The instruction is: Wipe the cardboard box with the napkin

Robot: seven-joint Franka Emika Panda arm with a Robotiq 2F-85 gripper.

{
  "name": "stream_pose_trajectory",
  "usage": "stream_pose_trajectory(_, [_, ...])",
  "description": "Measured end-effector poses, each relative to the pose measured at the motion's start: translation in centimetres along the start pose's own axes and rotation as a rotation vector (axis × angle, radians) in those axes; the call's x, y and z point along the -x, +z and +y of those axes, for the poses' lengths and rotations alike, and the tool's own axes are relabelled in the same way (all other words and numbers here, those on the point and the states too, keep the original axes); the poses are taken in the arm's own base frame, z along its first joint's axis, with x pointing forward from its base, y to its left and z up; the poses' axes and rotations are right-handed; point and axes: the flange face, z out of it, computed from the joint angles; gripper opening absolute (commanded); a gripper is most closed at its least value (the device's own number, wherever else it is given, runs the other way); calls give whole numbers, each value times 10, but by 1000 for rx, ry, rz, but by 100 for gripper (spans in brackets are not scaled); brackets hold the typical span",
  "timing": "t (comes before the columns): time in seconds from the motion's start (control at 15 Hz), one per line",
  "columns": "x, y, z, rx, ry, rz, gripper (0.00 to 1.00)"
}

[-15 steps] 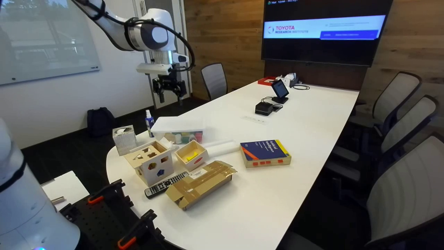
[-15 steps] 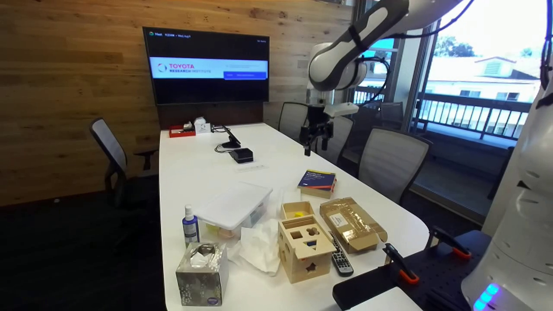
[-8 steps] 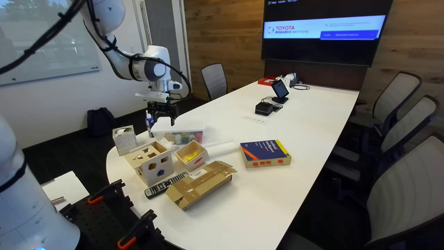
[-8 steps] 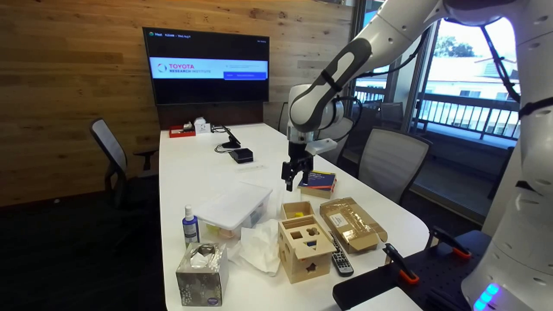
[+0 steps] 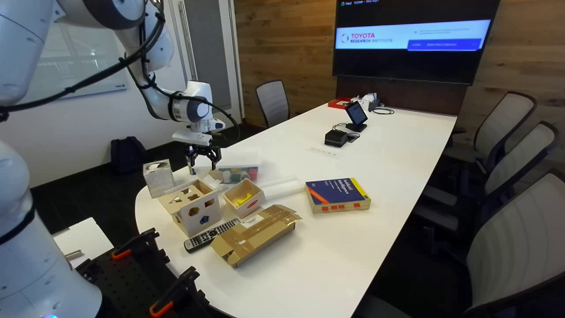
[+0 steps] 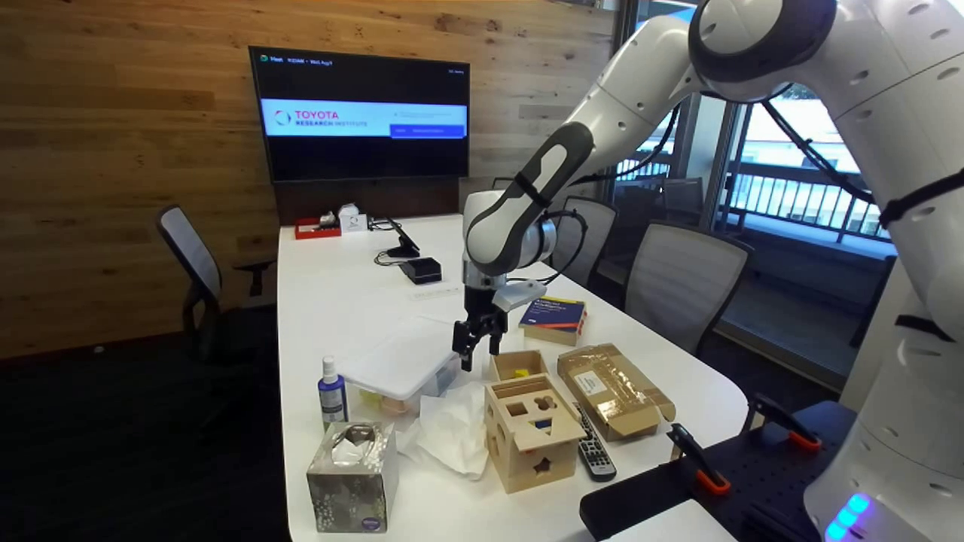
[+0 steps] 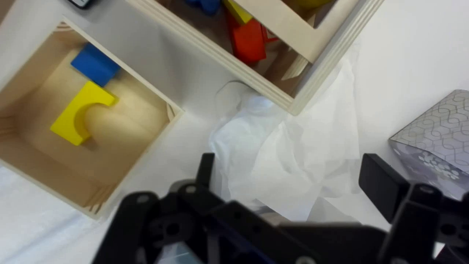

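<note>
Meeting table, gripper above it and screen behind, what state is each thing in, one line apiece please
Gripper, open, nothing held
Napkin, crumpled, not gripped
Cardboard box, taped, gaping at one end
Wooden shape box, lid partly slid open
Small wooden tray, open, holding a yellow block and a blue block
Tissue box, upright, tissue showing at top
Spray bottle, upright
Lidded plastic bin, closed
Book, closed, lying flat
Remote, face up
Wall screen, on

Bent arm (image 6: 636, 102) arched over the table (image 6: 339, 286); hand (image 7: 289, 170) hung above it, pointing down, fingers (image 7: 383, 183) spread apart.
</note>
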Motion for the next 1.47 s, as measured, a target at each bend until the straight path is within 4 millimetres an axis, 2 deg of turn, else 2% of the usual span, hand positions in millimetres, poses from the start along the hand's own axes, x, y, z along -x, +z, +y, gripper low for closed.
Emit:
stream_pose_trajectory(0.33, [-33, 41, -12, 38, -21, -18, 100])
stream_pose_trajectory(0.73, [-59, 78, -17, 63, -20, -90, 100])
stream_pose_trajectory(1.13, [-66, 113, -7, 61, -3, -180, 100])
stream_pose_trajectory(1.4, [-66, 144, 1, 53, 5, -200, 100])
stream_pose_trajectory(1.47, [-65, 151, 3, 51, 5, -204, 97])
